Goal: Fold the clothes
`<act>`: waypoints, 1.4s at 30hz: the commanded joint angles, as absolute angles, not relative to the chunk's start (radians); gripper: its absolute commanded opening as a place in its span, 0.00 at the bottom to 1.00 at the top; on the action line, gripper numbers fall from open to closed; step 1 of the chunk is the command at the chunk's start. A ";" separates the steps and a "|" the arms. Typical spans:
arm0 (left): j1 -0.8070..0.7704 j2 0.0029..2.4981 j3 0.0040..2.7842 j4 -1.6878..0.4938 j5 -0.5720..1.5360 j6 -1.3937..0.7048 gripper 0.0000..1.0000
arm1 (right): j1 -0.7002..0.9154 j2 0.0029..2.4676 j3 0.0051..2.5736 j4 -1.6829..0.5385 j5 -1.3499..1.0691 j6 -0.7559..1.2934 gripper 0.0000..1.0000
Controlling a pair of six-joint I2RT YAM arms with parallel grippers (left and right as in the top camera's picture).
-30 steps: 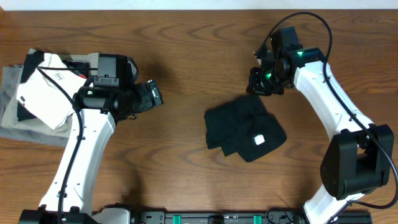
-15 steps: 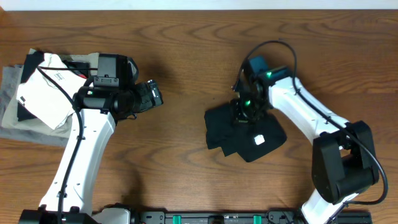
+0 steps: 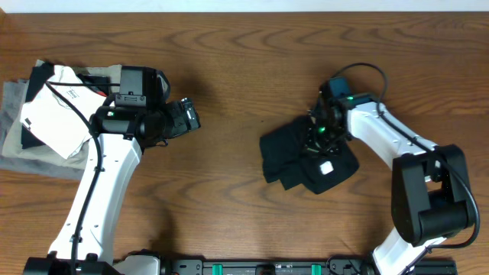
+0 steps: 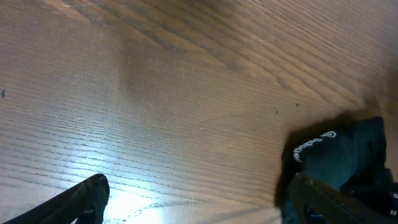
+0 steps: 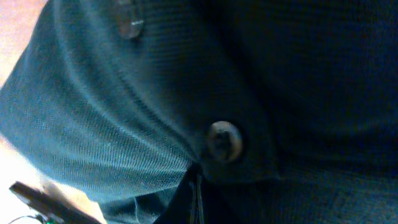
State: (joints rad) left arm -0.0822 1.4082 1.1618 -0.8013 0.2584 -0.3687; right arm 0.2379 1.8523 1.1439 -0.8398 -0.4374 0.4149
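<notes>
The black T-shirt (image 3: 298, 156) lies crumpled on the wooden table (image 3: 229, 191), not yet folded. The right gripper (image 3: 316, 139) presses into the T-shirt's middle with fingers closed, likely to drag or pinch it, though I can't see cloth caught. The left gripper (image 3: 189, 116) hangs well left of the T-shirt, fingers wide apart, apparently keeping clear.
</notes>
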 commanded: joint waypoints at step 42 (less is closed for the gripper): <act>-0.081 1.418 1.162 -0.769 0.250 -0.360 0.94 | 0.281 2.110 1.377 -0.582 -0.428 0.389 0.01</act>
